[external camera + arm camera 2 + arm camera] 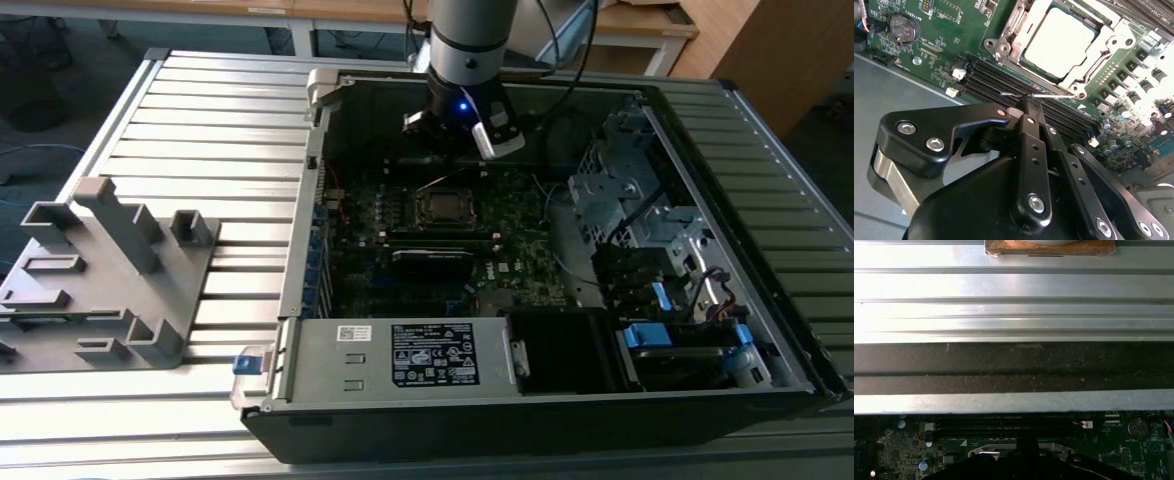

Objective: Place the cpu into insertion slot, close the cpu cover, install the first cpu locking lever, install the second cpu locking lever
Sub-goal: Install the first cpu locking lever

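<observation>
Robot gripper inside an open computer case, upper middle of the exterior view.
Its fingers are drawn together, tips at a thin wire lever; the cpu lies near frame centre, the cpu cover framing it.

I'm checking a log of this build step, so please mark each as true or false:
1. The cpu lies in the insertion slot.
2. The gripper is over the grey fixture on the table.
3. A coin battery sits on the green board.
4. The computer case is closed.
1. True. The cpu lies in the insertion slot.
2. False. The gripper is inside the computer case, its tip by the memory slots; the grey fixture stands apart on the table.
3. True. The coin battery sits on the green board.
4. False. The case lies open, with the board exposed.
</observation>
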`<action>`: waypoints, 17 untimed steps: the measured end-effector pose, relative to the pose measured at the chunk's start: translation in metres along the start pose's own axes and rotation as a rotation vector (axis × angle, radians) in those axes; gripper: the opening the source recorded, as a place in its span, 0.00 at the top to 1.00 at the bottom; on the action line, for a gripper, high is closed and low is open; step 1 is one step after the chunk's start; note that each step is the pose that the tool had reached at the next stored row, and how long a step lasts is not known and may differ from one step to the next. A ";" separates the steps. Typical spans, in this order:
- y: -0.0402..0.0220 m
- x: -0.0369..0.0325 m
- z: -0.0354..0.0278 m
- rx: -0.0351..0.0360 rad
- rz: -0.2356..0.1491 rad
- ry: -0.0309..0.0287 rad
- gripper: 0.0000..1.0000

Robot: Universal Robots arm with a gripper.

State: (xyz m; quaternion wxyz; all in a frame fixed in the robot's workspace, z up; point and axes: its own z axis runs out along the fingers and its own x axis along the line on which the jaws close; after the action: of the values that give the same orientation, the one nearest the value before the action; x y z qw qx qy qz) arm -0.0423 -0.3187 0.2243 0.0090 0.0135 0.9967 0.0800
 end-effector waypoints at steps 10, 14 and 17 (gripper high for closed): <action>-0.0012 0.0000 0.0077 0.0011 0.000 -0.0015 0.89; -0.0013 0.0000 0.0079 0.0011 0.000 -0.0016 0.89; -0.0013 0.0000 0.0088 0.0018 0.006 -0.0031 0.89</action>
State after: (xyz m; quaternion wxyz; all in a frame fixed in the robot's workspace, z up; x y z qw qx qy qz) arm -0.0422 -0.3186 0.2153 0.0103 0.0167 0.9967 0.0792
